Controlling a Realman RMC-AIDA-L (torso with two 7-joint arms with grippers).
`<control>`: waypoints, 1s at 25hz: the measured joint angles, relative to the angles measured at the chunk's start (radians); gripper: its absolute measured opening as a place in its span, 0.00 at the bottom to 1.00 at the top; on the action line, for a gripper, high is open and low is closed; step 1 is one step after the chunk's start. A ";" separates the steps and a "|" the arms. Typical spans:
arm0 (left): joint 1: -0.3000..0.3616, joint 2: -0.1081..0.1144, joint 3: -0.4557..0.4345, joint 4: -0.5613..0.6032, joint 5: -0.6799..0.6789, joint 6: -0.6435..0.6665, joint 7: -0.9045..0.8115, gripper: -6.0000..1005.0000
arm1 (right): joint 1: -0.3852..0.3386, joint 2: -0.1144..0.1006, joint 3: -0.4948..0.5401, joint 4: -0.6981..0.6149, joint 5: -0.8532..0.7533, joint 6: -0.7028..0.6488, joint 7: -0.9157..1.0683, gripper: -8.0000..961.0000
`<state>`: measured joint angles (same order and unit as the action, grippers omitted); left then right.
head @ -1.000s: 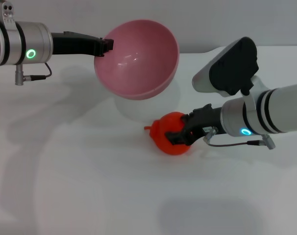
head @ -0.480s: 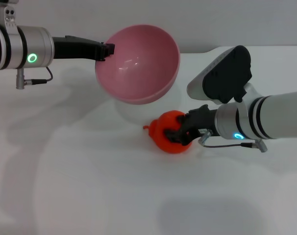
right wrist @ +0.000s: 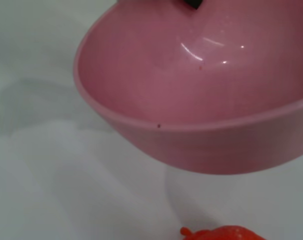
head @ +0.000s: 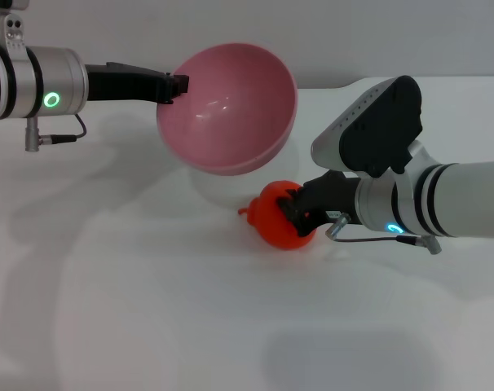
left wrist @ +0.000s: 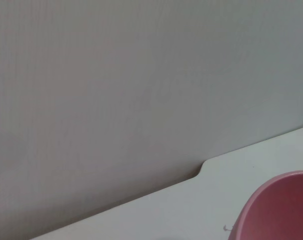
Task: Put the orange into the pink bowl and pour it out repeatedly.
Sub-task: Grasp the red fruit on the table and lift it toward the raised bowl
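Observation:
The red-orange toy orange [head: 275, 218] is near the table's middle, its stem nub pointing left. My right gripper [head: 292, 210] is closing on the orange from the right, at or just above the table. My left gripper [head: 178, 84] is shut on the rim of the pink bowl [head: 231, 106] and holds it in the air, tilted with its empty inside facing the camera, above and left of the orange. The bowl fills the right wrist view [right wrist: 201, 90], with the top of the orange [right wrist: 224, 233] at its edge. A part of the bowl [left wrist: 281, 210] shows in the left wrist view.
The white table [head: 149, 309] ends at a grey wall [head: 353, 32] behind the bowl. The bowl's shadow [head: 222, 183] lies on the table under it.
My right gripper has closed further round the orange and shifted it slightly up and left. The bowl has come down a little with my left gripper.

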<state>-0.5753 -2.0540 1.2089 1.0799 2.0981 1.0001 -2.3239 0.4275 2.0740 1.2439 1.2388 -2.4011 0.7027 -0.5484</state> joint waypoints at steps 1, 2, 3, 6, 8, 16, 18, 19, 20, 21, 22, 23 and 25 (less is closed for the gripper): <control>0.000 0.000 0.000 0.000 0.000 0.000 0.000 0.05 | 0.000 0.000 0.000 0.000 0.000 0.000 0.000 0.35; 0.000 0.000 0.000 0.000 0.000 0.000 0.000 0.05 | 0.000 0.000 0.001 0.000 0.000 0.000 0.000 0.33; 0.000 0.001 0.000 0.001 0.000 -0.001 0.000 0.05 | 0.000 0.000 0.003 0.000 0.000 0.000 0.000 0.26; 0.000 0.001 -0.004 0.004 0.000 -0.002 0.000 0.05 | 0.000 0.000 0.006 -0.001 0.000 0.003 0.004 0.09; 0.000 0.002 -0.005 0.004 0.000 -0.002 0.000 0.05 | 0.000 0.000 0.008 -0.001 0.000 0.003 0.005 0.08; -0.002 0.005 -0.012 0.002 0.006 -0.003 0.000 0.05 | -0.102 -0.003 0.041 0.113 -0.046 0.015 0.026 0.06; -0.002 0.006 -0.013 0.001 0.007 -0.003 0.000 0.05 | -0.164 -0.002 0.071 0.190 -0.077 0.015 0.027 0.06; -0.002 0.006 -0.013 0.001 0.007 -0.003 0.000 0.05 | -0.186 -0.002 0.084 0.223 -0.083 0.015 0.027 0.06; -0.001 0.006 -0.012 0.000 0.007 -0.002 0.000 0.05 | -0.214 -0.002 0.101 0.263 -0.089 0.013 0.027 0.06; 0.000 0.006 -0.012 0.000 0.007 -0.002 0.000 0.05 | -0.238 -0.002 0.118 0.305 -0.091 0.011 0.027 0.06; 0.000 0.006 -0.011 0.000 0.007 -0.002 0.000 0.05 | -0.261 -0.002 0.135 0.346 -0.093 0.011 0.027 0.06; 0.000 0.006 -0.010 -0.001 0.007 -0.002 0.000 0.05 | -0.281 -0.002 0.152 0.385 -0.094 0.011 0.027 0.06; 0.000 0.006 -0.010 -0.001 0.007 -0.002 0.000 0.05 | -0.308 -0.002 0.178 0.458 -0.100 0.011 0.027 0.06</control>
<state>-0.5750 -2.0479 1.1987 1.0793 2.1054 0.9979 -2.3239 0.1195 2.0716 1.4224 1.6972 -2.5016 0.7140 -0.5213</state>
